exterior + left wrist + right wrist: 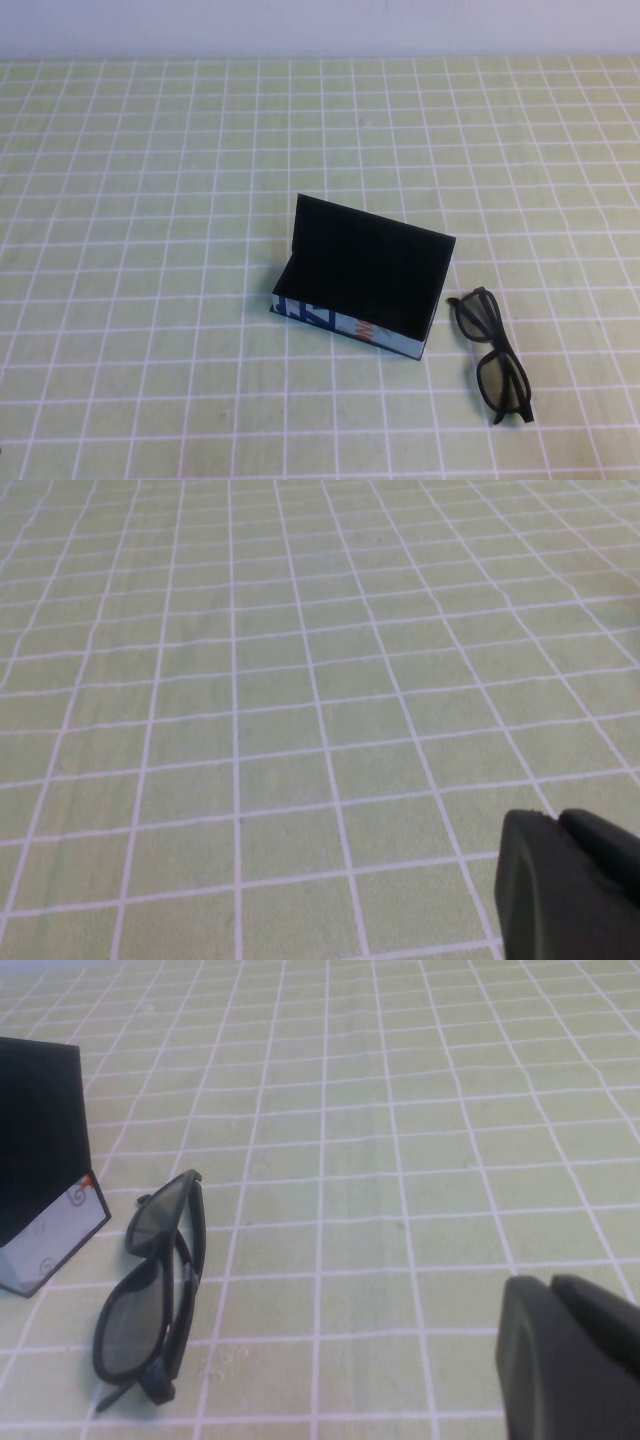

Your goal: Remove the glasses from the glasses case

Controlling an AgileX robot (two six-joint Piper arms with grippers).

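Note:
The glasses case point(350, 325) stands open in the middle of the table, its black lid upright and its black inside showing, with a light blue printed side toward me. The black glasses point(492, 355) lie folded on the cloth just right of the case, apart from it. In the right wrist view the glasses point(150, 1295) lie beside the case's corner point(45, 1180). My right gripper point(550, 1290) is shut and holds nothing, a little way off from the glasses. My left gripper point(555, 822) is shut over bare cloth. Neither arm shows in the high view.
A green checked cloth point(150, 200) with white lines covers the whole table. A pale wall point(320, 25) runs along the far edge.

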